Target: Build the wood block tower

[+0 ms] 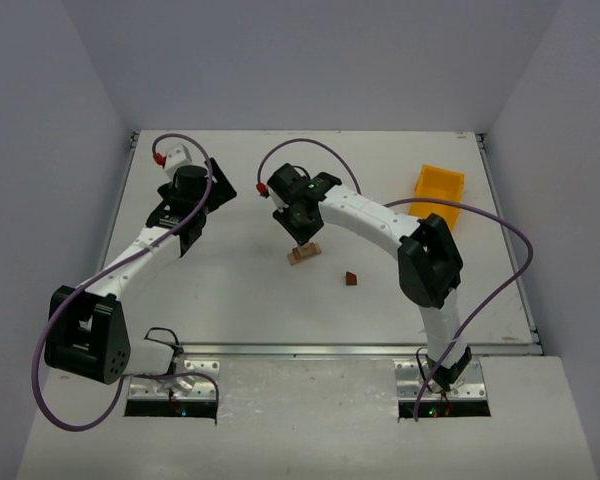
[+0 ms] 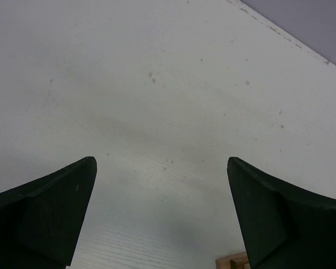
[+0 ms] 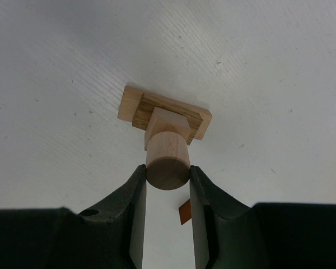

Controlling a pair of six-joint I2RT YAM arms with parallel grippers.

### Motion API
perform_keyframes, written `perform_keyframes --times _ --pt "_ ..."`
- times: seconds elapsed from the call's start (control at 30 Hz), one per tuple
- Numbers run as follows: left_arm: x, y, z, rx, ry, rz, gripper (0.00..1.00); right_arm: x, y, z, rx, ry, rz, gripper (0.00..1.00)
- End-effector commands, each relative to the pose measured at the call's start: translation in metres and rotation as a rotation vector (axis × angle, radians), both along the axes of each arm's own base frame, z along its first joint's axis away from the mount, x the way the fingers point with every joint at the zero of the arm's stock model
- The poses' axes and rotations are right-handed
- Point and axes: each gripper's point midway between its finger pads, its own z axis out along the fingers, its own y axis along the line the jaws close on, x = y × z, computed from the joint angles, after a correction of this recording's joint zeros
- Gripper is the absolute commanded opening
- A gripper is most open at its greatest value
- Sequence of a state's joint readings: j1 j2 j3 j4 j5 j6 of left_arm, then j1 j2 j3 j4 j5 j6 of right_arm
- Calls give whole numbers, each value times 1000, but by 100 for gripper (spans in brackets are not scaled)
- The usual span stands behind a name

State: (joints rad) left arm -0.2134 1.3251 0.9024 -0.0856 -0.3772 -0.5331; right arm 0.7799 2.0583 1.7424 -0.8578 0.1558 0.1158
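At table centre: your right pincer pinching wooden cylinder over small pale block on base plank; reddish wedge nearby. Your left pincer spread wide above table.

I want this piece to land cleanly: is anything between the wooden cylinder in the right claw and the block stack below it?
Nothing visible. The right claw holds the cylinder directly over the small block on the base plank; the dark wedge lies well aside.
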Motion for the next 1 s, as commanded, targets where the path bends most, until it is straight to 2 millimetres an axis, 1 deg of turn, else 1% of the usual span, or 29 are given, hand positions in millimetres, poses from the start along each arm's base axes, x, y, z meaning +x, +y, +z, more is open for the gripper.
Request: perform_keyframes --times 0.0,0.33,0.97 --pt "8 3 11 -24 -52 14 100 13 7 11 40 -41 -12 12" --pt "9 2 12 -25 -54 11 100 11 7 7 45 -25 -8 13" --pt "9 3 9 -23 -47 13 100 12 6 -1 35 -8 -13 18"
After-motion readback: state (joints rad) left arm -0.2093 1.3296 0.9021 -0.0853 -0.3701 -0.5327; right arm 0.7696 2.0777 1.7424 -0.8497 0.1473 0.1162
